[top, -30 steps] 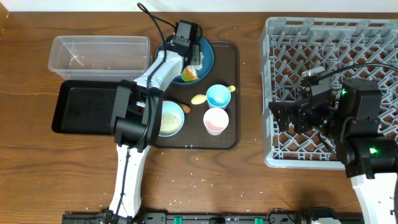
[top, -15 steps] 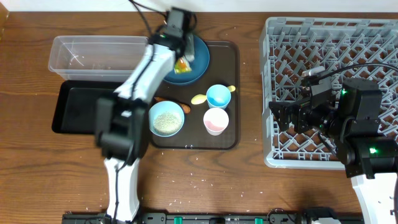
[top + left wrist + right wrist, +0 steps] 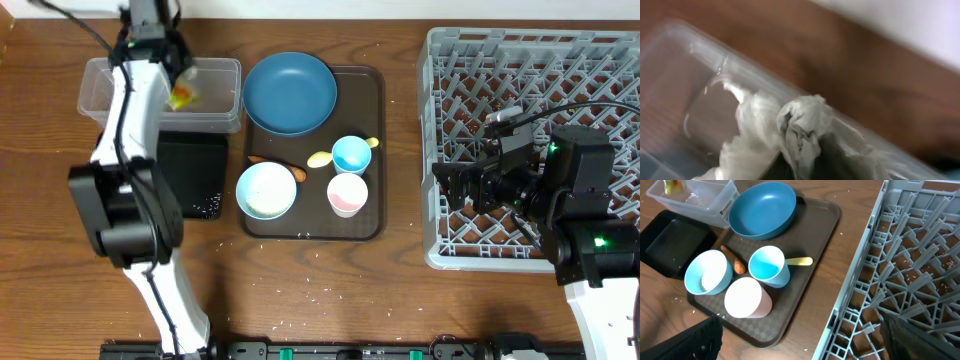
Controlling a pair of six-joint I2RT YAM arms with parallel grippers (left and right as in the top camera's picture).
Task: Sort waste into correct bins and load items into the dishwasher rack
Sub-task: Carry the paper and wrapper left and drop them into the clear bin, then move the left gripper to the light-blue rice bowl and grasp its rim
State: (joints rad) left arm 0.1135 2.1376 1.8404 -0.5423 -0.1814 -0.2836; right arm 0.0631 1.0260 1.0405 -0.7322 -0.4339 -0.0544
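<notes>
My left gripper (image 3: 168,68) is over the clear tub (image 3: 100,95), shut on crumpled white tissue (image 3: 800,125). The yellow-orange wrapper (image 3: 182,95) hangs with it inside the tub's outline. The black tray (image 3: 200,160) lies just below the tub, partly hidden by the left arm. The dark blue plate (image 3: 290,92), light blue bowl (image 3: 267,190) with rice in it, blue cup (image 3: 352,154), pink cup (image 3: 347,193), yellow spoon (image 3: 320,158) and carrot piece (image 3: 275,162) sit on the brown tray (image 3: 370,100). My right gripper (image 3: 458,188) is open and empty at the left edge of the grey rack (image 3: 530,70).
Loose rice grains lie in the black tray's right end (image 3: 210,208) and on the table in front of the brown tray (image 3: 310,295). The left arm stretches up across the table's left side.
My left gripper has swung left from the blue plate to over the clear tub, carrying the tissue and wrapper. The plate is now bare. The right arm has not moved.
</notes>
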